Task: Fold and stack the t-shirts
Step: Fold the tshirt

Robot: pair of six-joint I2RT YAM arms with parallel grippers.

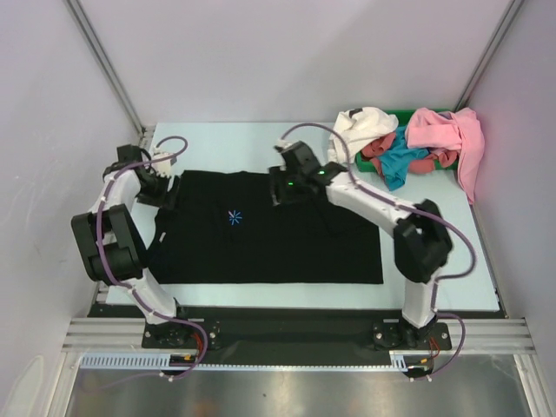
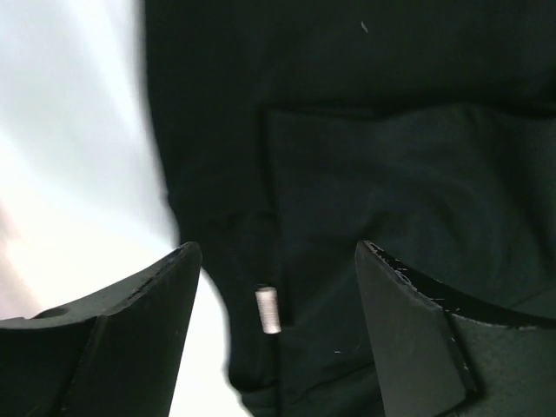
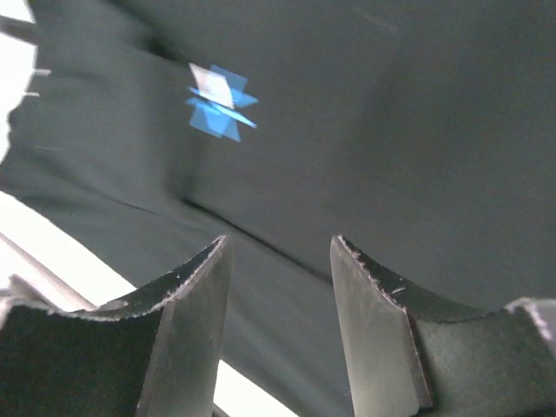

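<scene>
Black t-shirt (image 1: 261,239) lies flat on the counter (image 1: 234,143) — left hand (image 2: 276,252) and right hand (image 3: 280,243) hover over it, both spread apart, gripping nothing.

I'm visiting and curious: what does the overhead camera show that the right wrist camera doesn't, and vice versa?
Overhead only: the heap of white, pink, teal and red cloth shirts far right, and the left end effector. Right wrist only: that the right end effector has its fingers apart, gripping nothing. Both: the black cloth t-shirt with its light-blue starburst print.
</scene>
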